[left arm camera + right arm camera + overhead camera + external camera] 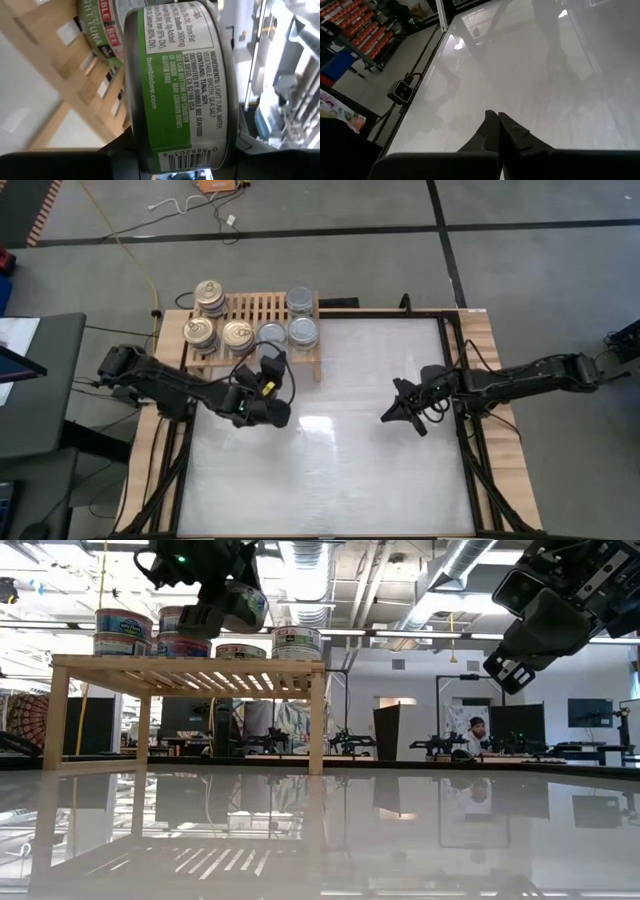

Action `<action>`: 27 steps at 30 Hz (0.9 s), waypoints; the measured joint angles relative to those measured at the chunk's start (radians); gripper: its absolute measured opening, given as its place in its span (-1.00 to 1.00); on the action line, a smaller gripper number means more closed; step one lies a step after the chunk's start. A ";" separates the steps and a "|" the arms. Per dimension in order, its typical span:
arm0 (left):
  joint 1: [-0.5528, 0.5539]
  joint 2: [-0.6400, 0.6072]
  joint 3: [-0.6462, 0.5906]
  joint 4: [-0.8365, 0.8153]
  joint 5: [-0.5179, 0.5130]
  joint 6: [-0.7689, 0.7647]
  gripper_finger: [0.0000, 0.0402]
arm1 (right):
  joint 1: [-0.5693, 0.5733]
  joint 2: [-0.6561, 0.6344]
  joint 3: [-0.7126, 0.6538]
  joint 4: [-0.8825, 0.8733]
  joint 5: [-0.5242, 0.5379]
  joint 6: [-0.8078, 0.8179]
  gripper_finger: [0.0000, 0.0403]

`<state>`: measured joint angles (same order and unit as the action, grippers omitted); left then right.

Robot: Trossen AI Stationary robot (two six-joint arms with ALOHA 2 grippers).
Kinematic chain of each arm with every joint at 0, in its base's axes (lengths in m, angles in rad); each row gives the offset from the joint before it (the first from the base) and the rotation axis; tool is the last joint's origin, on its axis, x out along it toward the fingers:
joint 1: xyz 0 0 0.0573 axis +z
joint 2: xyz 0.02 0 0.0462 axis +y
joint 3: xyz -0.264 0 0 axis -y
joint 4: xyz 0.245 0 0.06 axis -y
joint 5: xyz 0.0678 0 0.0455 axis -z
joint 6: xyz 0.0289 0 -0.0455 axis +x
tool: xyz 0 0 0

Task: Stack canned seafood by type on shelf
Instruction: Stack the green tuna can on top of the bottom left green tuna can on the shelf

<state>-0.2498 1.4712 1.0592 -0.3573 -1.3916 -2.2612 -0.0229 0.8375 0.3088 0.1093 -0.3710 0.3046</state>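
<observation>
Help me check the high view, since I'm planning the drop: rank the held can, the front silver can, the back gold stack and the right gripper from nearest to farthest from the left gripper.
1. Held can, in the left gripper.
2. Front silver can, shelf's right end.
3. Back gold stack, shelf's back left.
4. Right gripper, shut, across the table.

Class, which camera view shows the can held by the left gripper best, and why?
The left wrist view: the held can fills it, its green label readable. The low view shows that can small, raised above the shelf in the left gripper. The high view shows it partly, just past the fingers; the right wrist view misses it.
</observation>
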 joint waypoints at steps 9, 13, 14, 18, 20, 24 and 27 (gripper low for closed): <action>0.078 0.000 0.000 0.168 -0.007 0.117 -0.31 | 0.000 0.000 0.000 0.000 0.000 -0.016 -0.90; 0.103 0.000 0.000 0.190 -0.007 0.090 -0.25 | 0.003 0.000 0.000 -0.003 -0.003 -0.017 -0.90; 0.109 0.000 0.000 0.192 -0.007 0.072 -0.23 | 0.004 0.000 0.000 -0.003 -0.008 -0.017 -0.90; 0.123 0.000 0.000 0.194 0.025 0.010 -0.20 | 0.004 0.000 0.000 -0.003 -0.025 -0.017 -0.90; 0.129 0.000 0.000 0.194 0.026 0.020 -0.20 | 0.004 0.000 0.000 -0.003 -0.025 -0.017 -0.90; 0.145 0.000 0.000 0.196 0.025 0.042 -0.20 | 0.004 0.000 0.000 -0.004 -0.025 -0.017 -0.90; 0.156 0.000 0.000 0.197 0.021 0.083 -0.19 | 0.004 0.000 0.000 -0.004 -0.025 -0.017 -0.90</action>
<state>-0.0938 1.4712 1.0592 -0.1605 -1.3705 -2.1778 -0.0193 0.8379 0.3092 0.1055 -0.3958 0.2874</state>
